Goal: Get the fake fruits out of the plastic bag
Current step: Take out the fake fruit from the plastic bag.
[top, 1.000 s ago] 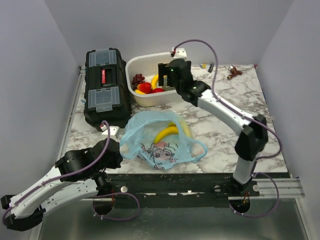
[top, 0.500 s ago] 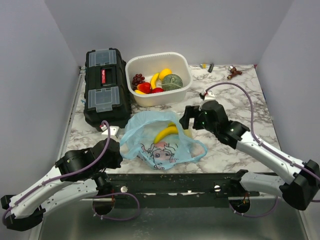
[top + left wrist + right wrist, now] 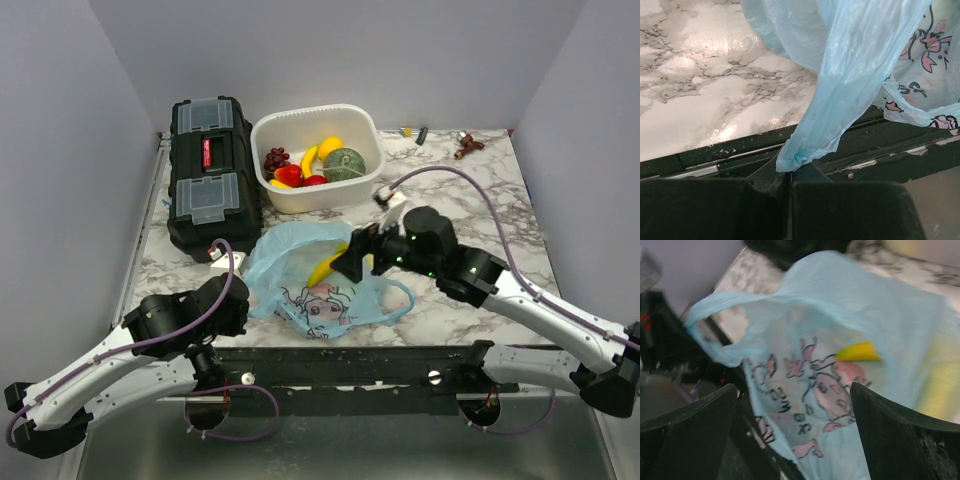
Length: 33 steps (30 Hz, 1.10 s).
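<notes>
Plastic bag (image 3: pixel 290 270) clamped in left fingers (image 3: pixel 715 210); right arm (image 3: pixel 520 295) outstretched over it, right fingers (image 3: pixel 685 440) splayed.

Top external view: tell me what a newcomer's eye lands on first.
The light-blue plastic bag with its cartoon face lies at the near edge of the table, a yellow banana showing through it. The right end effector hangs open over the bag, while the left end effector is shut on a strip of it. Behind, a white tub holds bright fake fruits beside a black toolbox.
</notes>
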Available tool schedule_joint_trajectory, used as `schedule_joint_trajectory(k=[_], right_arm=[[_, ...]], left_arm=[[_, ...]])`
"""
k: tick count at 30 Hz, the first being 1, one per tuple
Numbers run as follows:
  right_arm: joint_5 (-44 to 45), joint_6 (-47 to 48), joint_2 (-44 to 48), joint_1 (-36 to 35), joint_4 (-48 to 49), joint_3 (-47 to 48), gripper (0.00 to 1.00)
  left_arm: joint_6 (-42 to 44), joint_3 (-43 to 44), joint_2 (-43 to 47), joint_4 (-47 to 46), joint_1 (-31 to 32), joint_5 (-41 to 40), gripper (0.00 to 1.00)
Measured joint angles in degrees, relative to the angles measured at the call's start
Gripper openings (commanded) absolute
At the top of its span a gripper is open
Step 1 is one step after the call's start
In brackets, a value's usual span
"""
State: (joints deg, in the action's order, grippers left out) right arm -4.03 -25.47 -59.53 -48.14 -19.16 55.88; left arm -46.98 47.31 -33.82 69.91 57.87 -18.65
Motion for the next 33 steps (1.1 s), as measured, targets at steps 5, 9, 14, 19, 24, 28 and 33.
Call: schedule_joint_trajectory(k=[5,9,14,19,24,28,33], right_arm=[[2.25,4.46,-7.65,-17.9,1.73,3.8,0.96],[4.81,6.34,-13.92,-22.36,2.75,4.11,0.87],[13.99,2.95,-19.45,-22.18,2.62,4.04,0.84],[24.39,-11.17,-20.68,-22.18,3.63,0.98,0.8],[32.54,-30.93,-21.79,-22.03,4.11,-2.73,0.76],[38.25,-45.75,-27.02,-21.99,-0.39,0.5,0.75],[44.13,-58.05,-34.4,-21.66,-7.93,7.54,0.73]], left_arm=[[0.0,0.0,0.02,0.02,0.0,0.0,0.0],[0.0,0.0,0.02,0.02,0.0,0.0,0.0],[0.0,0.0,0.02,0.02,0.0,0.02,0.0],[0.0,0.0,0.0,0.02,0.0,0.02,0.0],[0.0,0.0,-0.35,0.02,0.0,0.02,0.0],[0.0,0.0,-0.52,0.02,0.0,0.02,0.0],[0.0,0.0,-0.5,0.02,0.0,0.02,0.0]])
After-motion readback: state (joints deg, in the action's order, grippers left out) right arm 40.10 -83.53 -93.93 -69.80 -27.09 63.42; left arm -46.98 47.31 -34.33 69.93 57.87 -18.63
